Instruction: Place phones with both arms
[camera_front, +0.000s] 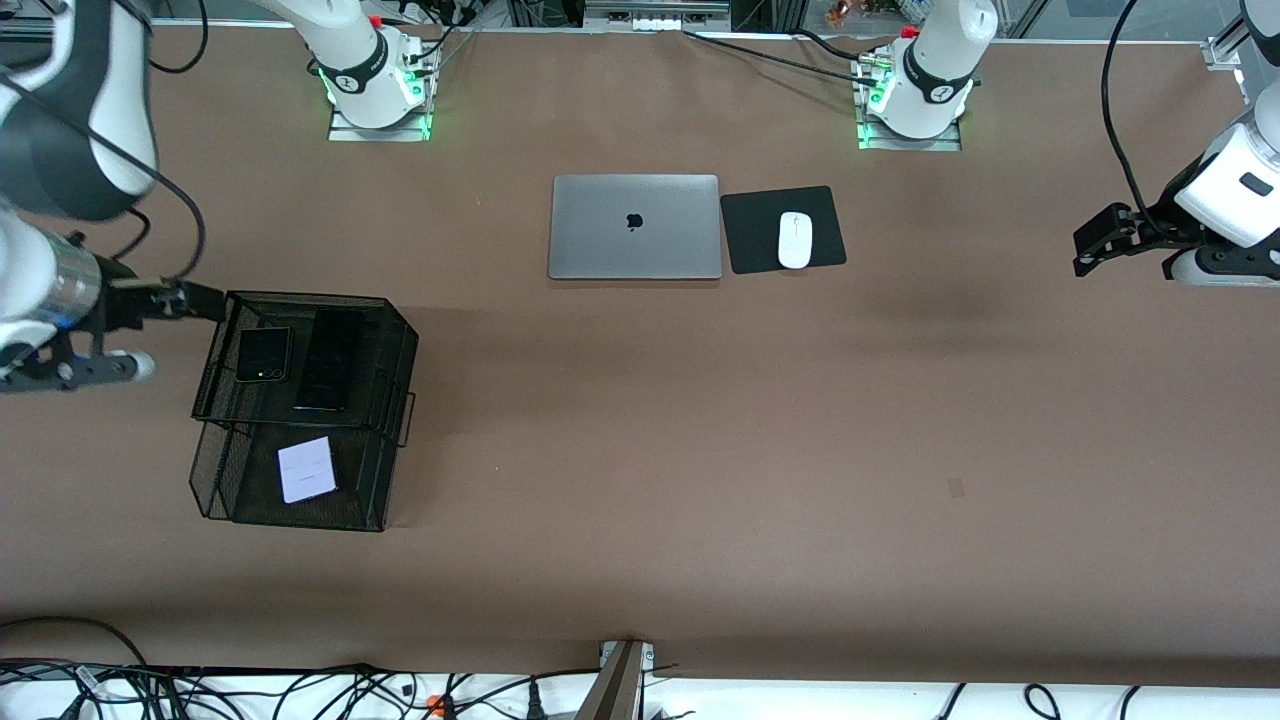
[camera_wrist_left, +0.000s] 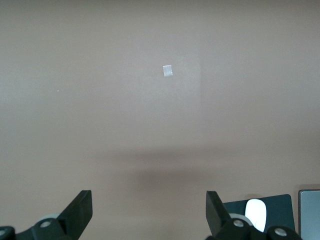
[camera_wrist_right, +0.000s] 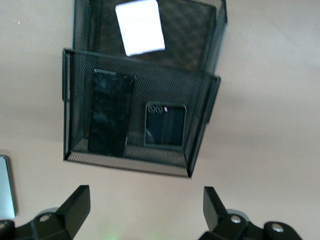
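Note:
A black mesh two-tier rack (camera_front: 392, 330) stands toward the right arm's end of the table. Its upper tier holds the small squarish black phone (camera_front: 263, 354) and the long black slab (camera_front: 330, 358) side by side. Its lower tier holds the pale lavender-white phone (camera_front: 306, 469). All three also show in the right wrist view: the slab (camera_wrist_right: 110, 112), the black phone (camera_wrist_right: 165, 125), the pale phone (camera_wrist_right: 140, 27). My right gripper (camera_front: 205, 300) is open and empty, just beside the rack's upper tier. My left gripper (camera_front: 1088, 250) is open and empty over bare table at the left arm's end.
A shut silver laptop (camera_front: 635, 226) lies mid-table near the robot bases. Beside it a white mouse (camera_front: 794, 239) sits on a black pad (camera_front: 760, 250). A small tape patch (camera_front: 956, 487) marks the table. Cables run along the table edge nearest the camera.

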